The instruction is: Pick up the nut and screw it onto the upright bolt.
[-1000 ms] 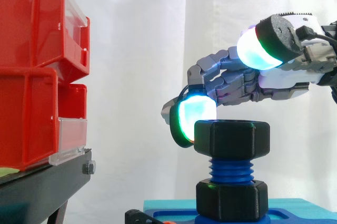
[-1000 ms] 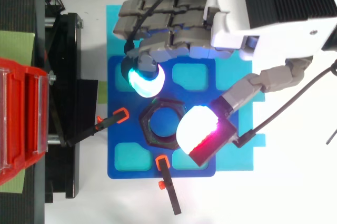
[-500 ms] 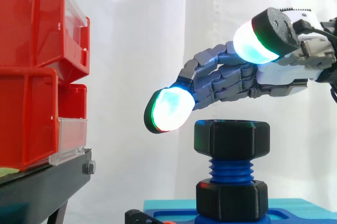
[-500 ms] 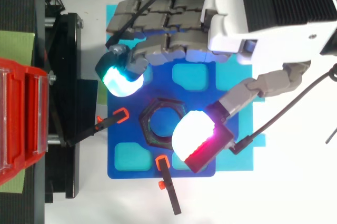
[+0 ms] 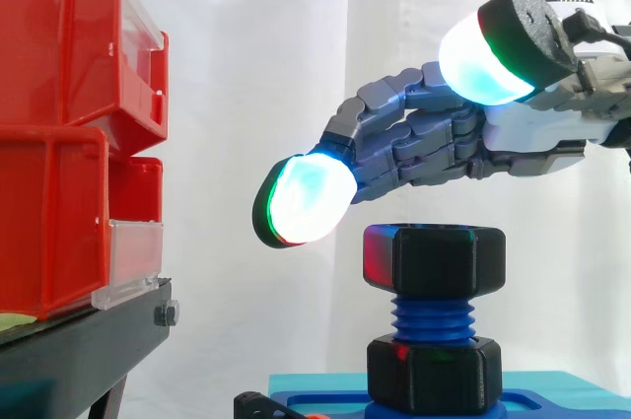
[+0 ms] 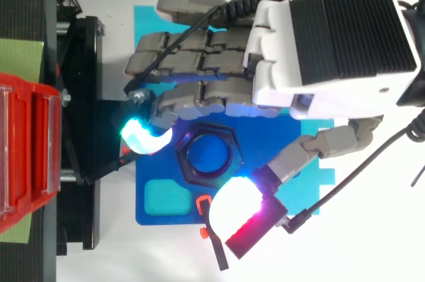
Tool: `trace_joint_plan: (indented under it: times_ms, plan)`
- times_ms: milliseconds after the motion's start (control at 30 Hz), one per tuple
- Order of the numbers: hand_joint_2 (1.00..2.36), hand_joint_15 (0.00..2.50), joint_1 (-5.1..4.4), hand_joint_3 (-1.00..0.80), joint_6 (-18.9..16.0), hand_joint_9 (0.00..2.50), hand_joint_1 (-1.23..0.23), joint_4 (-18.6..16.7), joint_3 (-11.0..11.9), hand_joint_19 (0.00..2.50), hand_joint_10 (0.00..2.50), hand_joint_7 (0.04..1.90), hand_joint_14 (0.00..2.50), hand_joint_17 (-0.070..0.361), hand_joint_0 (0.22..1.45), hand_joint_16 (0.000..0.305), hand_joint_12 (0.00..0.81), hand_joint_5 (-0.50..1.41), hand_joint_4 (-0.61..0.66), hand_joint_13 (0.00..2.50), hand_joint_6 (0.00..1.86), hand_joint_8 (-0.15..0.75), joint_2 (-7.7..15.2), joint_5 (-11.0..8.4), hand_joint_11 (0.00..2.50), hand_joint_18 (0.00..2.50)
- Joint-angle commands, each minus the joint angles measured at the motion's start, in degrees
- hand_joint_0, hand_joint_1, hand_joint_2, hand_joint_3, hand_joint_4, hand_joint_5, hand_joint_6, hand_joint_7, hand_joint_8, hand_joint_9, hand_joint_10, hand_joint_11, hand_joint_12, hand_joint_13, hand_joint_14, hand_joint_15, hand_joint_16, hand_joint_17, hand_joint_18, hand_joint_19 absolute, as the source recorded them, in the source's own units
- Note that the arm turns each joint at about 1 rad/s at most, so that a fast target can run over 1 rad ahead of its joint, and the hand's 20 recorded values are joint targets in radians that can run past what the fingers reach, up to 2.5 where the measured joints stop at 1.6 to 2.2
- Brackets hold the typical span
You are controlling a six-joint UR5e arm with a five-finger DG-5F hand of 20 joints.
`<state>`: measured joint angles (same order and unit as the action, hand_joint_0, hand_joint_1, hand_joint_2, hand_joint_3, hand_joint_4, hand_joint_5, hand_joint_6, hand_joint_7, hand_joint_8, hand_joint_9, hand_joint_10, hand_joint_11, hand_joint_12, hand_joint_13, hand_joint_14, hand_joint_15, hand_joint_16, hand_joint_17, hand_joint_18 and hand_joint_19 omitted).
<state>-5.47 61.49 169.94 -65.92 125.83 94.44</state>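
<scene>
The thumb (image 5: 513, 44) is closest. Its big pad glows white and blue-green, with a red edge. In the side view it sits at 1 o'clock from the nut (image 5: 434, 258), high up and not touching it. From above it is at 5 o'clock from the nut.

Next comes the black nut. It sits on top of the blue bolt (image 5: 434, 318), which stands straight up. Some blue rings of the bolt show under the nut. Below them is a second black nut (image 5: 434, 372), down on the blue plate (image 6: 149, 217).

The hand (image 6: 319, 43) is over the nut and holds nothing. It is spread open, with the thumb far from the fingers (image 5: 404, 138). The fingers reach out long, behind the nut. One glowing fingertip (image 5: 301, 200) is at 10 o'clock from the nut, in the air.

At 9 o'clock are red boxes (image 5: 59, 143) on a black stand (image 5: 89, 345). A white curtain (image 5: 256, 64) hangs farthest back.
</scene>
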Motion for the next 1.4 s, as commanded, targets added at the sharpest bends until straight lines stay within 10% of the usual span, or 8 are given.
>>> trace_joint_plan:
  times_ms: [0,600,1367]
  plan:
    - [1.00,0.00,-0.24,-0.50,-0.23,0.19,-0.26,0.22,0.00,0.00,0.00,0.66,0.00,0.077,0.45,0.034,0.282,-0.22,0.16,0.11,0.50,0.189,-0.06,-0.04,0.00,0.00]
    - [1.00,0.00,-0.68,-0.50,-0.23,0.26,-0.27,1.18,0.00,0.00,0.00,0.79,0.00,0.075,0.46,0.033,0.288,-0.18,0.20,0.17,0.50,0.220,0.03,-0.04,0.00,0.00]
    - [1.00,0.00,2.48,-0.50,0.65,0.31,-0.28,2.50,0.00,0.00,0.00,0.80,0.00,0.072,0.47,0.032,0.284,-0.17,0.23,0.22,0.50,0.231,0.03,1.01,0.00,0.00]
